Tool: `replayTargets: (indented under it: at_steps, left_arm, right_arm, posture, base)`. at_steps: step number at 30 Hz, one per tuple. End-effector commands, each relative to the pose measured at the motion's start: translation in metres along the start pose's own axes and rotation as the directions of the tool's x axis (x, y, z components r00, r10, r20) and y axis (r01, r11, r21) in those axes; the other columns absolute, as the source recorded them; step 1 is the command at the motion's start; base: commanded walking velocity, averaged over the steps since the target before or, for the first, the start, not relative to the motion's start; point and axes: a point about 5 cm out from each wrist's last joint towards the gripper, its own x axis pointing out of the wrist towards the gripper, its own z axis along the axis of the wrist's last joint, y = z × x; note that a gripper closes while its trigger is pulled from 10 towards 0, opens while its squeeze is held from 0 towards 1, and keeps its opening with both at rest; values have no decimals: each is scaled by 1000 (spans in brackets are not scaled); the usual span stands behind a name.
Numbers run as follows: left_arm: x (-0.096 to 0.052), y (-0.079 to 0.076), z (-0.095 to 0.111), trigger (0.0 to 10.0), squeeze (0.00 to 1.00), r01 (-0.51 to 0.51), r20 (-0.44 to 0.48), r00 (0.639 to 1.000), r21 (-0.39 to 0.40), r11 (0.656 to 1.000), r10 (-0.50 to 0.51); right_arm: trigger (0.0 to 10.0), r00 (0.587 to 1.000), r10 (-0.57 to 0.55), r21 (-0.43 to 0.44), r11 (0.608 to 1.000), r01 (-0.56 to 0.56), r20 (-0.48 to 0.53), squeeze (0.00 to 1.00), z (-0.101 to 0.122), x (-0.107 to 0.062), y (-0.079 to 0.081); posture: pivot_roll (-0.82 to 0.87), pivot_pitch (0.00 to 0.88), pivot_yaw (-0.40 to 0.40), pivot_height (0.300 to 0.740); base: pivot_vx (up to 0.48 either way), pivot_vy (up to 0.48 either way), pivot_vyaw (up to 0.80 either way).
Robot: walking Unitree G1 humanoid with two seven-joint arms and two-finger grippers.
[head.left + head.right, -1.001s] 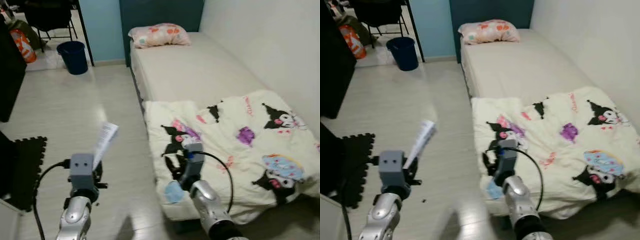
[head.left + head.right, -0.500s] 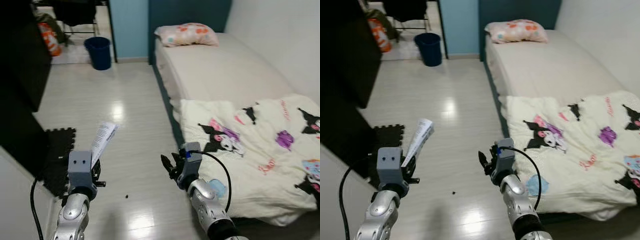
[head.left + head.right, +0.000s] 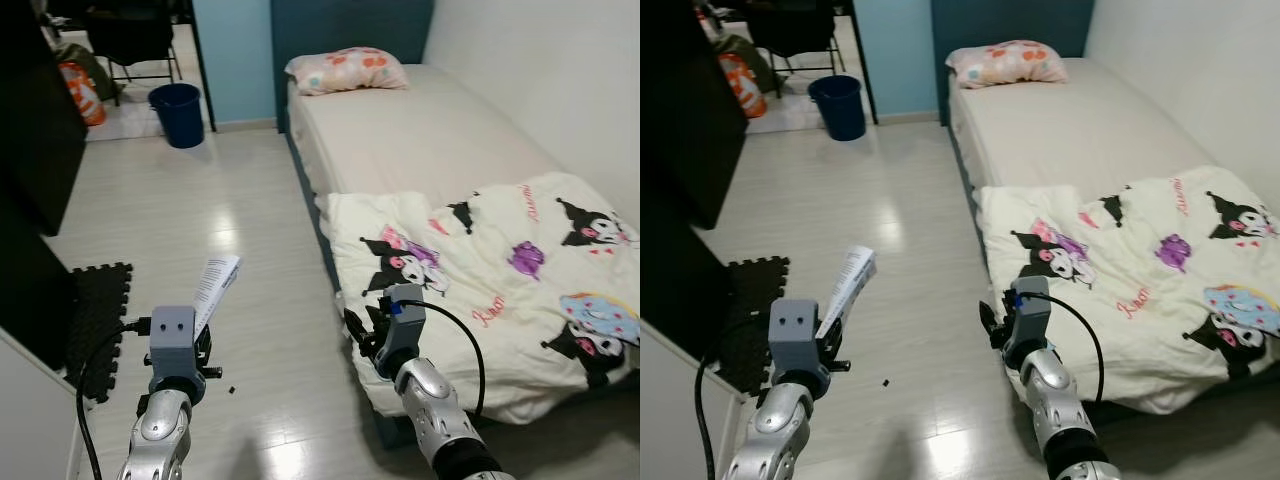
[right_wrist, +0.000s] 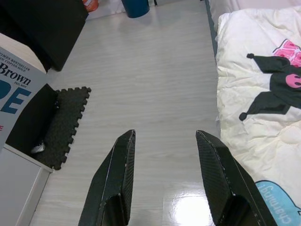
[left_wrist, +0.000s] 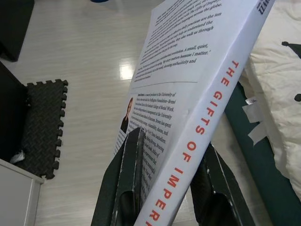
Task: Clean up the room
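Observation:
My left gripper [image 5: 171,183] is shut on a white book [image 5: 193,89] with orange spine lettering, held upright above the floor; the book [image 3: 214,288] shows in the left eye view in front of my left arm. My right gripper [image 4: 164,183] is open with nothing between its fingers, hovering over the pale floor beside the bed's edge [image 3: 330,270]. A cream blanket [image 3: 490,270] with cartoon prints lies crumpled over the foot of the bed. A pink patterned pillow [image 3: 345,70] rests at the head of the bare mattress [image 3: 420,130].
A blue bin [image 3: 180,100] stands at the far end of the floor by a chair [image 3: 125,35] and an orange bag [image 3: 78,92]. Dark furniture [image 3: 30,160] lines my left. A black foam mat [image 3: 95,320] lies beside it. A tiny dark speck [image 3: 232,389] sits on the floor.
The camera has swung back to the right, so the bed and blanket show more fully. Both arms keep their pose, the book still gripped.

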Motion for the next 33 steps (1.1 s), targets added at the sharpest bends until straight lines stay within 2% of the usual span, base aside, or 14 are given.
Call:
replayTargets:
  at_steps: [1, 8, 14, 27, 33]
  left_arm:
    - [0, 8, -1, 10000, 0, -42, -6, 999, 22, 999, 42]
    - [1, 8, 0, 10000, 0, -42, -3, 999, 29, 999, 42]
    - [0, 5, -1, 10000, 0, -1, -14, 1000, -5, 1000, 1]
    - [3, -3, 6, 10000, 0, 20, 31, 999, -3, 1000, -20]
    - [2, -3, 10, 10000, 0, 21, 62, 998, -17, 1000, -20]
  right_arm:
    - [10000, 1000, 5, 3, 1000, -5, -14, 0, -6, -2, 3]
    - [10000, 1000, 2, 0, 1000, -2, -16, 0, -8, -4, 3]
    - [10000, 1000, 22, -30, 999, -23, -20, 0, -8, -3, 6]
    - [10000, 999, 40, -47, 998, -41, -20, 0, -4, -1, 5]
    - [10000, 999, 50, -16, 999, -50, -12, 0, -4, -1, 6]
  posture:
    - [35, 125, -16, 740]
    - [35, 121, -17, 740]
    - [34, 112, -18, 740]
    - [38, 120, -26, 740]
    - [38, 120, -27, 740]
  base:
    - [0, 0, 0]
    - [0, 0, 0]
    - [0, 0, 0]
    - [0, 0, 769]
    - [0, 0, 82]
